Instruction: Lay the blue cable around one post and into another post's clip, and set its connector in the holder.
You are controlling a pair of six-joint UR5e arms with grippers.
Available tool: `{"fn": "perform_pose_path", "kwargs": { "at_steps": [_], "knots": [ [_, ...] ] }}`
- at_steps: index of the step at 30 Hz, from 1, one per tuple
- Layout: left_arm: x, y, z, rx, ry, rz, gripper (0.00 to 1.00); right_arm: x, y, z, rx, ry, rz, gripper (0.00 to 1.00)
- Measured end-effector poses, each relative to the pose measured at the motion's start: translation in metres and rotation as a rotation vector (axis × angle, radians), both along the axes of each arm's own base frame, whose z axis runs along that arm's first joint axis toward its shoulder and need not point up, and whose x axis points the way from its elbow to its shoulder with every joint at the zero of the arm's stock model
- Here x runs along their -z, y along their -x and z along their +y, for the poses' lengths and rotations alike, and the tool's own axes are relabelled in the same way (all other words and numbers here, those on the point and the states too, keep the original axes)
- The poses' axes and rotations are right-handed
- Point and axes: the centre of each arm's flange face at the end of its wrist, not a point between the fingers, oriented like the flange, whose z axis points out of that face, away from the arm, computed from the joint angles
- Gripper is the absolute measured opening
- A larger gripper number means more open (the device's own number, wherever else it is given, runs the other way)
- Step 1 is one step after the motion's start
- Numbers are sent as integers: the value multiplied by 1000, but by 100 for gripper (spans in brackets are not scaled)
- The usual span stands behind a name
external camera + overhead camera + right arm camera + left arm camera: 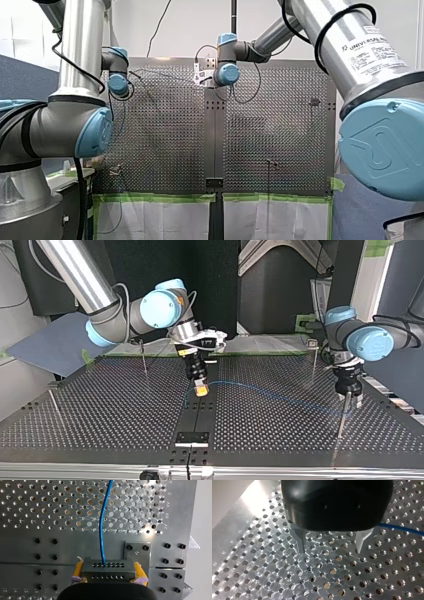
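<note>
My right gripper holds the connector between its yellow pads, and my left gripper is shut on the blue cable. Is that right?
No. The left gripper is open: its fingers stand apart with no cable between them, and the blue cable passes beside it, as the left wrist view shows. The right gripper does hold the connector between its yellow pads.

A white label (372, 52) on the silver tube of my right arm (325, 30) reads "UNIVERSAL ROBOTS"; the finer print under it is too small to read. The blue joint cap (385, 150) below bears an embossed UR logo. In the right wrist view, the row letters (166, 515) Y, Z, AA, AB and AC run along the perforated tabletop's (50, 510) edge.
</note>
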Motion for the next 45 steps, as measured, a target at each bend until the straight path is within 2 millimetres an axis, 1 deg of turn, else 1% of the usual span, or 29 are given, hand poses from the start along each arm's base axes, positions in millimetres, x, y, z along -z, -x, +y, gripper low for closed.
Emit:
{"fn": "perform_pose_path", "kwargs": {
  "at_steps": [4,8,17,23,28,38,45],
  "knots": [
    [3,0,-1,-1,-7,11,100,6,3,-1,7,-7,3,0],
    [14,-2,-3,-2,-13,39,100,17,7,-4,17,-14,3,0],
    [18,-3,-3,-12,-10,48,100,49,28,-15,73,-42,15,0],
    [18,-3,-3,-7,-10,46,100,69,47,-27,134,-55,0,0],
    [18,-4,-5,-2,-10,47,100,87,67,-38,204,-65,-16,0],
    [18,-3,-7,0,-14,49,100,118,96,-43,309,-77,-45,0],
    [19,-4,-8,1,-15,46,100,142,126,-50,402,-94,-87,0]
  ]
}}
